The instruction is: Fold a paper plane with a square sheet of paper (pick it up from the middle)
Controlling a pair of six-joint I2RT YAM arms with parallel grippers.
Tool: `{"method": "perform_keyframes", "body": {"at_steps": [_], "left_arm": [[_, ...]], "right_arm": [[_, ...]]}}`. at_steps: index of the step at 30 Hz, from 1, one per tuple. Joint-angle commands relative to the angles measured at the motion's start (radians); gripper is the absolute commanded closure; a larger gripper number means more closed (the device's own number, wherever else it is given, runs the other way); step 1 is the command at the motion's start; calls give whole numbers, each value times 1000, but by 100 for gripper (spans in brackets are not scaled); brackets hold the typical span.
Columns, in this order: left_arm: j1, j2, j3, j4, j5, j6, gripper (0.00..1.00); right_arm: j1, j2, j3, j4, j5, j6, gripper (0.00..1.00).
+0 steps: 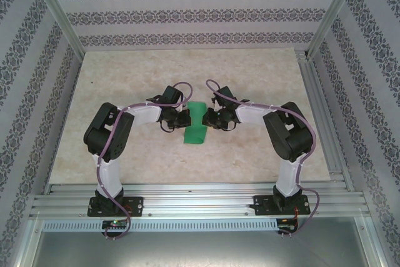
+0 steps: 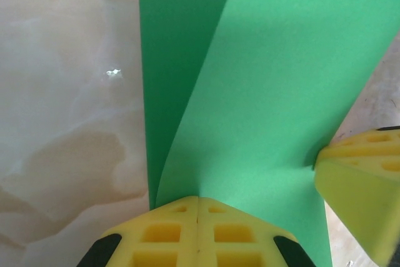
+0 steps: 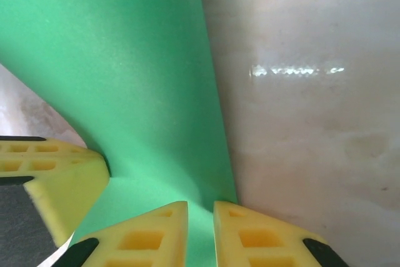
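Reaches both arms inward from the bases, elbows kicked out wide, wrists facing each other. Pinches the paper sheet [image 2: 262, 92] in the left gripper [image 2: 197, 214], pads flush together. Holds the right gripper [image 3: 200, 214] part open at the same sheet, not gripping yet, gap between the pads.
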Motion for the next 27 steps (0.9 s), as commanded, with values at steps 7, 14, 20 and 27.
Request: {"method": "perform_keyframes", "body": {"at_steps": [7,14,20,27], "left_arm": [[-10,72,-26,-71,-99,9,96],[-9,66,-38,-61,-114,-6,96],[-10,62,-45,-54,-118,-14,96],[-10,63,-49,-46,-116,-20,96]], "right_arm": [[56,-26,-29,26,-28,44,81],[56,1,-63,-17,1,34,82],[72,-76,-112,64,-49,37,82],[114,-84,-209,170,-84,85,83]]}}
